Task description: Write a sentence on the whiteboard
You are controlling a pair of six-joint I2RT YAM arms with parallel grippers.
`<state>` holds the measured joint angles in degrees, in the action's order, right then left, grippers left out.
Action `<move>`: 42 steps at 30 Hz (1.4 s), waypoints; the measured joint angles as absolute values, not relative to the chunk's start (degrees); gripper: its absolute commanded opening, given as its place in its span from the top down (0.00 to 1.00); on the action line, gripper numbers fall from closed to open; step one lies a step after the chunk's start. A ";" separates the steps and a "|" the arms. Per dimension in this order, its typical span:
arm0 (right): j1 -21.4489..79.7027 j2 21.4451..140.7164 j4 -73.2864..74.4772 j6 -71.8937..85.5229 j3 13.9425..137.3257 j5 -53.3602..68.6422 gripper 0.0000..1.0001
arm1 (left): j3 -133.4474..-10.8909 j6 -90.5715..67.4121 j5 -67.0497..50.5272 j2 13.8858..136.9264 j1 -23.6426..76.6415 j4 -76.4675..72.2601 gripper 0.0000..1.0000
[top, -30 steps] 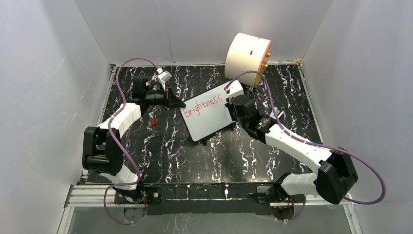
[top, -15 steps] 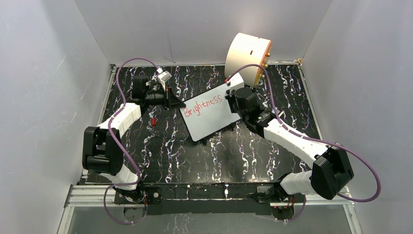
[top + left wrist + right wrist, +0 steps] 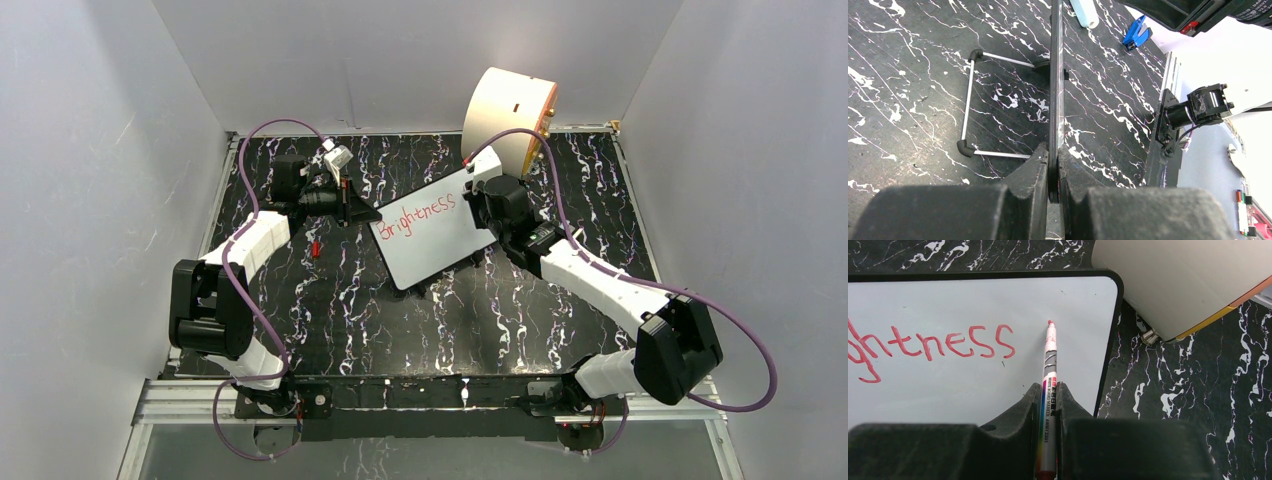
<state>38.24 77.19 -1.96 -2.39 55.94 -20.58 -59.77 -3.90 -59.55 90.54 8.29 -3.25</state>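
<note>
Arms (image 3: 590, 285) reach inward, left end effector (image 3: 1053, 155) clamping whiteboard (image 3: 435, 250) edge, right end effector (image 3: 1049, 387) gripping marker (image 3: 1050, 355).

White-and-black arms (image 3: 600, 285); purple cables (image 3: 285, 122)

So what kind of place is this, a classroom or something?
Probably a lab robot cell: plain white walls box in a black marbled table, and the left arm and right arm are mounted on a metal rail at its near edge, with a whiteboard between them.
</note>
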 measured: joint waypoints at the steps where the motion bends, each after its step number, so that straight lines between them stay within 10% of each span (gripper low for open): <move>1: 38.22 77.23 -1.96 -2.39 55.94 -20.58 1.00 | -59.77 -3.86 -59.51 90.54 8.29 -3.22 1.00; 42: 38.20 76.12 -1.13 -1.67 55.92 -20.86 1.00 | -59.99 -3.57 -59.51 90.54 8.34 -2.72 1.00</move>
